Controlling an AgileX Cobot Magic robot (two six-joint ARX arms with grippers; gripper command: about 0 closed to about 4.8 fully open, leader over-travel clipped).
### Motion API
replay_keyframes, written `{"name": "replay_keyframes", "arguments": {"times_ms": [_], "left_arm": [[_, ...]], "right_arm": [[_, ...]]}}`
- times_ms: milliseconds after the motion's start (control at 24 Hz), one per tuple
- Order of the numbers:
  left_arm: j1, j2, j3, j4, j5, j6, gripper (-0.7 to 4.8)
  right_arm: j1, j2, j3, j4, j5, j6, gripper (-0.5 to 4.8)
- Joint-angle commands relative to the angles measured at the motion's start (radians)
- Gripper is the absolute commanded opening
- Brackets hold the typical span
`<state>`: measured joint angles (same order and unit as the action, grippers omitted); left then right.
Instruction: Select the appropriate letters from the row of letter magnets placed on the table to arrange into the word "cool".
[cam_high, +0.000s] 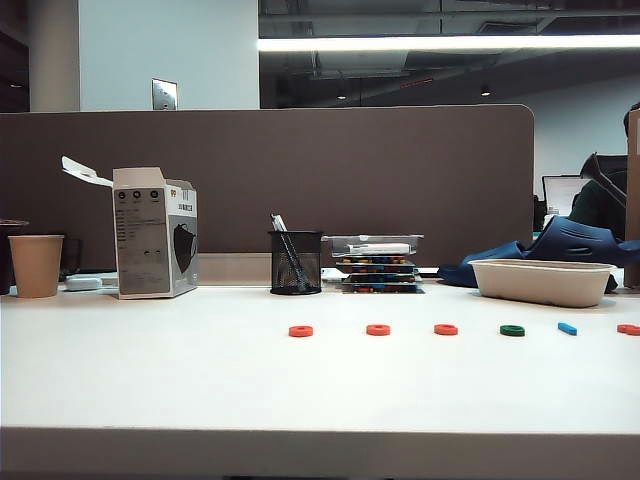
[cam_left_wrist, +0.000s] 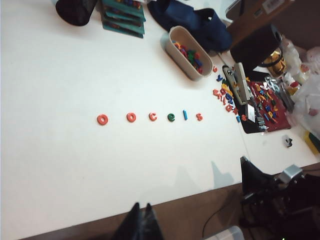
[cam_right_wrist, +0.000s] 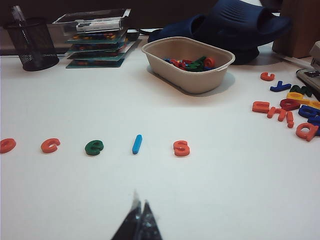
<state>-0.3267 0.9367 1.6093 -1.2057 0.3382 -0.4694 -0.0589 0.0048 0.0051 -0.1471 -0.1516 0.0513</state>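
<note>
The row of letter magnets lies across the white table (cam_high: 150, 380). From high up, the left wrist view reads it as orange "o" (cam_left_wrist: 102, 119), orange "o" (cam_left_wrist: 131, 117), orange "c" (cam_left_wrist: 152, 117), dark green "e" (cam_left_wrist: 171, 118), light-blue "l" (cam_left_wrist: 185, 115) and orange "s" (cam_left_wrist: 199, 117). My left gripper (cam_left_wrist: 141, 206) is shut and empty, high over the table's front edge and well short of the row. My right gripper (cam_right_wrist: 140, 200) is also shut and empty, over the table's front edge, well short of the row and to the right of the "s". Neither gripper shows in the exterior view.
A beige bowl (cam_right_wrist: 189, 65) of spare letters stands behind the row's right end. Loose letters (cam_right_wrist: 287, 107) are scattered to its right. A black mesh pen holder (cam_high: 296, 262), stacked trays (cam_high: 378, 262), a white box (cam_high: 155, 232) and a paper cup (cam_high: 36, 265) line the back.
</note>
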Motion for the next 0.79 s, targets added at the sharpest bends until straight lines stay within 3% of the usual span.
{"name": "replay_keyframes", "arguments": {"times_ms": [42, 583, 791], "left_arm": [[-0.035, 0.024, 0.004, 0.032, -0.019, -0.021, -0.05], [-0.556, 0.207, 0.003, 0.115, -0.486, -0.157, -0.05], [-0.589, 0.244, 0.003, 0.116, -0.543, -0.175, -0.05]], "right_arm": [[0.0, -0.006, -0.004, 0.009, 0.005, 0.001, -0.05], [0.0, -0.006, -0.004, 0.009, 0.023, 0.005, -0.05], [0.003, -0.006, -0.004, 0.017, 0.016, 0.004, -0.05]]}}
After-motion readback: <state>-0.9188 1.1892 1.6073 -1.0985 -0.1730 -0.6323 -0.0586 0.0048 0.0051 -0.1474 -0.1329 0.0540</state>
